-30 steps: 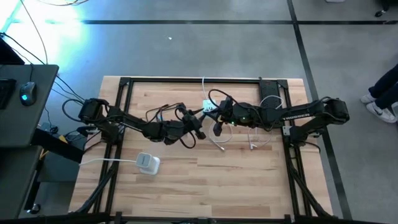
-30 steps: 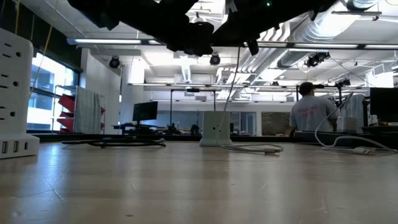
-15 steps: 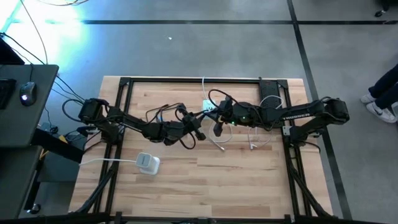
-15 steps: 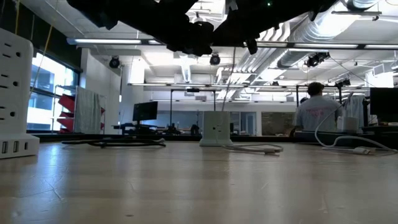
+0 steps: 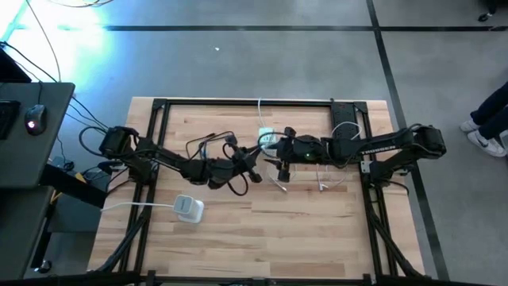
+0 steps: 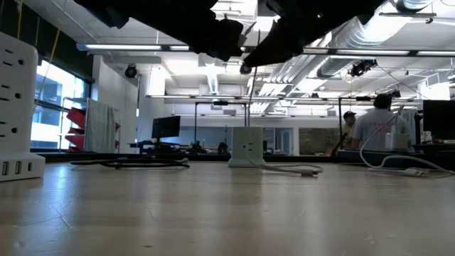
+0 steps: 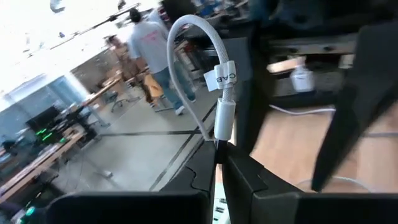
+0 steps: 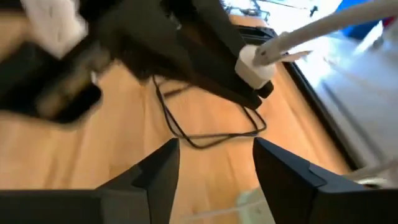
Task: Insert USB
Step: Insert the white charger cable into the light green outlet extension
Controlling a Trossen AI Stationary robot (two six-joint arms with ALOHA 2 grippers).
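The white USB plug with its looped white cable stands up between the left gripper fingers, which are clamped together on it above the middle of the wooden table. The right gripper hangs just beside it, its fingers spread apart around nothing. A small white charger block sits near both grippers, and a white power strip lies well apart toward the table's front left

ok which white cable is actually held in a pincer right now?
The tagged white cable, pinched at its plug by the shut left pincer. The other white cables lie loose on the table.
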